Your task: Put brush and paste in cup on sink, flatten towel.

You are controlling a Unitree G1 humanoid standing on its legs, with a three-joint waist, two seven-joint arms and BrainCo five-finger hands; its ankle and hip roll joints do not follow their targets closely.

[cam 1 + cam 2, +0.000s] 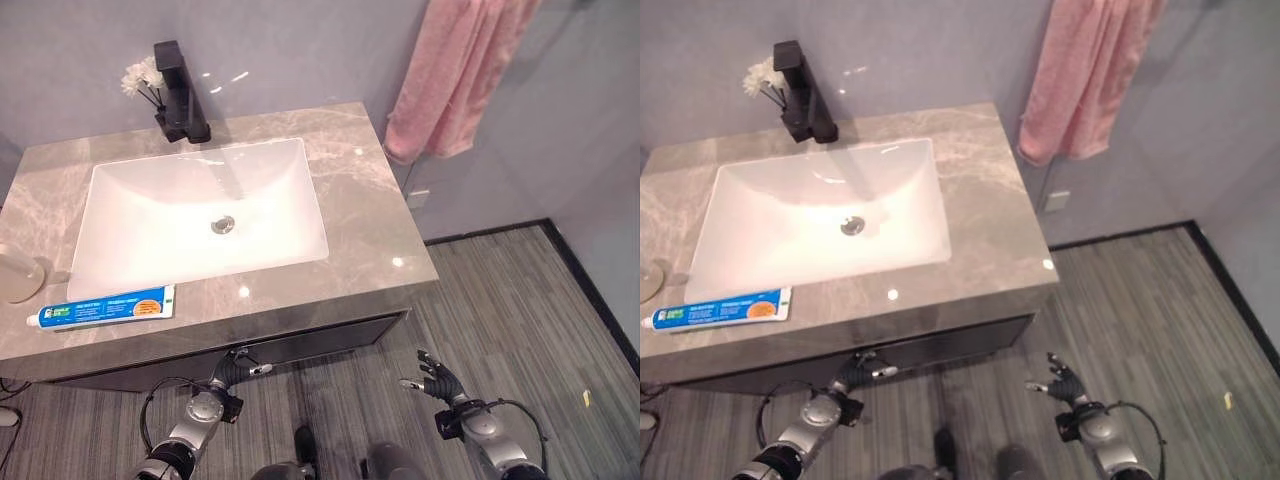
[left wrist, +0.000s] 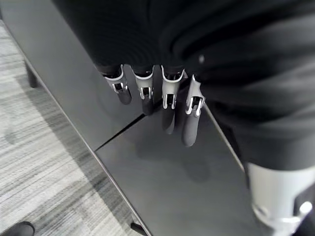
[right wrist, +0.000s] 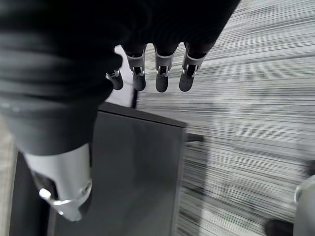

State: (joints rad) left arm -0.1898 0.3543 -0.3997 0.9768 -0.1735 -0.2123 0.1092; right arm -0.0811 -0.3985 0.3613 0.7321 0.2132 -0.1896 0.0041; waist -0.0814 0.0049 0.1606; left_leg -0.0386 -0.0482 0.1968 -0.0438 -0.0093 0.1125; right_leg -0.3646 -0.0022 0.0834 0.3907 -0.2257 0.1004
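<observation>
- A tube of toothpaste (image 1: 101, 308) lies flat on the front left of a grey marbled counter (image 1: 365, 215), just in front of the basin, lengthwise along the counter's front edge.
- Both robot hands hang low in front of the dark cabinet (image 1: 300, 345) under the counter, well below and apart from the tube.
- The left hand (image 1: 237, 367) is below the counter's front edge, right of the tube; its fingers (image 2: 167, 105) hang straight and loose, holding nothing, close to the dark cabinet panel.
- The right hand (image 1: 433, 378) is further right, over the floor past the counter's right corner; its fingers (image 3: 161, 73) are relaxed and slightly spread, empty.
- The tube is white with a blue band and an orange patch, its cap end pointing left.
- A pale round object (image 1: 18, 275), cut off by the picture's edge, sits on the counter's left side; I cannot tell what it is.
- A pink towel (image 1: 455, 75) of soft, nubby cloth hangs bunched in folds on the wall to the right of the counter.
- The white rectangular basin (image 1: 190, 215) is smooth and glossy, with a metal drain (image 1: 222, 224) at its centre.
- A black angular tap (image 1: 178, 92) stands behind the basin, small white flowers (image 1: 142, 78) beside it.
- The floor (image 1: 520, 300) is grey striped planking.
</observation>
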